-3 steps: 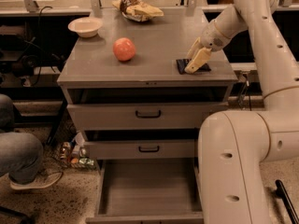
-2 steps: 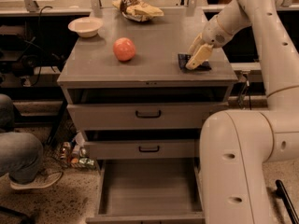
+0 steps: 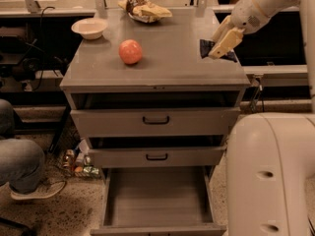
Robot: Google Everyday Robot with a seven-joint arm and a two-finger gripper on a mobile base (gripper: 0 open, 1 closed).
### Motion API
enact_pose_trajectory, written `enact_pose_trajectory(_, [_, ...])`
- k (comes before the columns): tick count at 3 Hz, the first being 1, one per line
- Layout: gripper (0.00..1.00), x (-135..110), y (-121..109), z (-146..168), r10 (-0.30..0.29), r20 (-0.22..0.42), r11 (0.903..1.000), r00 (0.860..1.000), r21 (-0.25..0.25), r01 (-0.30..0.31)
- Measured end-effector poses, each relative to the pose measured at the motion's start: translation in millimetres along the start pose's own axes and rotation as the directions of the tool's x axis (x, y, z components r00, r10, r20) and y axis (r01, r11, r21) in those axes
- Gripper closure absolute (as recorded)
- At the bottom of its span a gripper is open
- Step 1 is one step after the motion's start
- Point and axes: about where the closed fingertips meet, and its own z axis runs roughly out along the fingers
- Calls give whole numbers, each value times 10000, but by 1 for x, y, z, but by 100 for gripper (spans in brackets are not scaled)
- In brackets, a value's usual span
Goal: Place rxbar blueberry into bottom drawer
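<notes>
The rxbar blueberry (image 3: 229, 56) is a small dark navy wrapper at the right edge of the grey cabinet top (image 3: 167, 58). My gripper (image 3: 220, 45) is shut on it from above and holds it slightly above the top, with the cream fingers (image 3: 224, 40) covering its middle. The bottom drawer (image 3: 157, 195) is pulled open at the foot of the cabinet, and its plain grey floor is bare. It lies well below and to the left of the gripper.
A pink ball (image 3: 130, 51), a white bowl (image 3: 89, 27) and a yellow-brown chip bag (image 3: 142, 8) sit on the cabinet top. The two upper drawers (image 3: 155, 122) are slightly ajar. My white arm (image 3: 270, 176) fills the lower right. A person's leg (image 3: 19, 166) and cans (image 3: 76, 162) are at the left.
The gripper has risen and moved right with the rxbar blueberry, which has left its spot on the cabinet top.
</notes>
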Motion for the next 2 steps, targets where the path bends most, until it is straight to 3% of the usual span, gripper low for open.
enact_pose_trajectory(1, [100,1,26,-32,1321,485,9909,9900,-314,-1307])
enact_pose_trajectory(2, [100,-13,59,-62,1732,943,9848,9804,-291,-1711])
